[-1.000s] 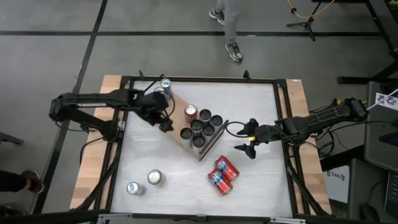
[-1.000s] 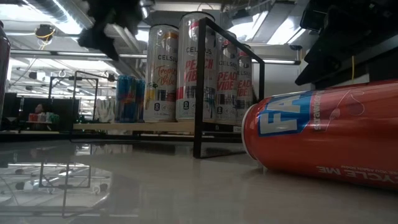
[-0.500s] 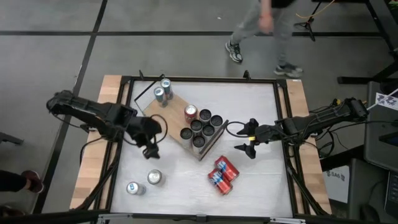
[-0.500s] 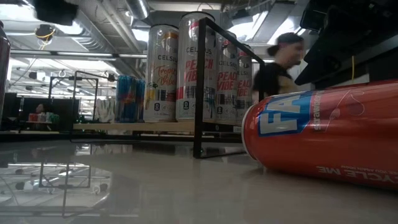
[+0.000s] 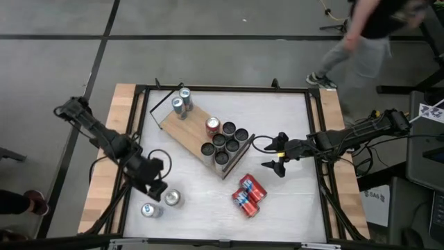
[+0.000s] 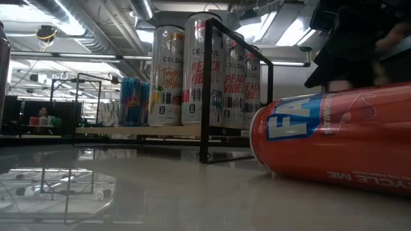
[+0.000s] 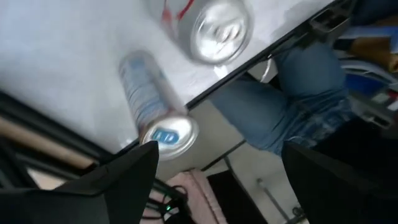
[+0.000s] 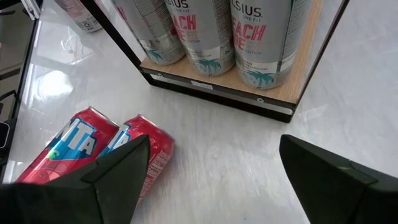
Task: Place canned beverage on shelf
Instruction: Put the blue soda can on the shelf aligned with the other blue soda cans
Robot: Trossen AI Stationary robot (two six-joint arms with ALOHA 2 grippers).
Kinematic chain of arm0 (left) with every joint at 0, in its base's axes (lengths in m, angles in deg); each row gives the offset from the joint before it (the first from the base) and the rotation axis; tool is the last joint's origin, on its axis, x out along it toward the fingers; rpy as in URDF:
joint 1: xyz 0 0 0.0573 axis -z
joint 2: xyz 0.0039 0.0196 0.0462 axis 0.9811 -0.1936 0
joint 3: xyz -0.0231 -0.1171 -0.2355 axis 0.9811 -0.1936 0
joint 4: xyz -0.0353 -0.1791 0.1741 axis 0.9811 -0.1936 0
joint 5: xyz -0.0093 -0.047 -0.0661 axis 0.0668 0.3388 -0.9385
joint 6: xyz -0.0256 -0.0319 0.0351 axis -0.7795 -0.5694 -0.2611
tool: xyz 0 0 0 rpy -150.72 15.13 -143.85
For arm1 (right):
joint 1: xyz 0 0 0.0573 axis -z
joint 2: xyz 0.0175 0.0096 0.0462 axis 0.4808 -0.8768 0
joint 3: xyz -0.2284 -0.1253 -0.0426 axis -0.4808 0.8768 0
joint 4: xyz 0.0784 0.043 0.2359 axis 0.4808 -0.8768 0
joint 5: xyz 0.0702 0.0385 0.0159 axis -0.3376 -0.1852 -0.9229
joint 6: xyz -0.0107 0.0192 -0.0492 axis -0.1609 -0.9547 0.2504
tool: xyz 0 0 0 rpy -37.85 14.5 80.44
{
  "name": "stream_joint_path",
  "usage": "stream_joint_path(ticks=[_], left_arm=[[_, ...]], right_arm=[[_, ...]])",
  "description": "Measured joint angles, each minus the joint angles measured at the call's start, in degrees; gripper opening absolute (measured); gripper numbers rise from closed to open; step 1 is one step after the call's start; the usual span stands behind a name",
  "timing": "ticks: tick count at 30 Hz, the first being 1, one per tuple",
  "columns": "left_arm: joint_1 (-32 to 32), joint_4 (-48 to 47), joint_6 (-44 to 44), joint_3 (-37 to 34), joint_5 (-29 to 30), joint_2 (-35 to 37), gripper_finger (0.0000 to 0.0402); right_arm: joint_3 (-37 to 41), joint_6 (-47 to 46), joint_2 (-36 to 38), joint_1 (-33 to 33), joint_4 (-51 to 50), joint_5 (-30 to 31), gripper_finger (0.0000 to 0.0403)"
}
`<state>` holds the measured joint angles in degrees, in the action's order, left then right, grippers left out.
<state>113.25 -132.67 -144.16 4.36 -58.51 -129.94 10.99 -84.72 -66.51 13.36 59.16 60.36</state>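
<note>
left gripper over the two loose cans at lower left

high view: the left gripper (image 5: 154,182), spread wide and empty, is seen in the lower left, just beside the silver can (image 5: 172,198) and near the blue can (image 5: 148,210). both stand upright. the shelf (image 5: 201,141) lies up and right. the right gripper (image 5: 276,154), open and empty, waits right of centre.

left wrist view: the blue can (image 7: 152,109) is seen between the fingers (image 7: 115,174), the silver can (image 7: 214,28) beyond it.
</note>
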Motion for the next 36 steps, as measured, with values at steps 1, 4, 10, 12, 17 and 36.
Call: stream_joint_path(ticks=[1, 4, 10, 12, 17, 36], left_arm=[[1.26, 0.02, -0.67, 0.00, 0.07, -0.37, 0.0336], [4.75, 0.15, -2.08, 0.00, 0.07, -1.81, 0.0336], [10.79, 0.24, -2.12, 0.00, 0.13, -4.96, 0.0336], [12.22, 0.24, -2.11, 0.00, 0.13, -5.83, 0.0336], [14.83, 0.24, -2.08, 0.00, 0.40, -7.12, 0.0336], [20.85, 0.08, 1.83, 0.02, 20.71, -7.73, 0.0336]], right_arm=[[0.00, 0.00, 0.00, 0.00, 0.00, 0.00, 0.0353], [0.00, -0.01, 0.00, 0.02, 0.00, 0.01, 0.0353], [0.00, 0.00, 0.02, 0.00, 0.00, 0.02, 0.0353], [0.01, 0.00, 0.00, 0.02, 0.00, 0.02, 0.0353], [0.02, 0.00, 0.00, 0.00, 0.00, 0.02, 0.0353], [0.02, 0.00, 0.00, 0.01, -0.02, 0.01, 0.0353]])
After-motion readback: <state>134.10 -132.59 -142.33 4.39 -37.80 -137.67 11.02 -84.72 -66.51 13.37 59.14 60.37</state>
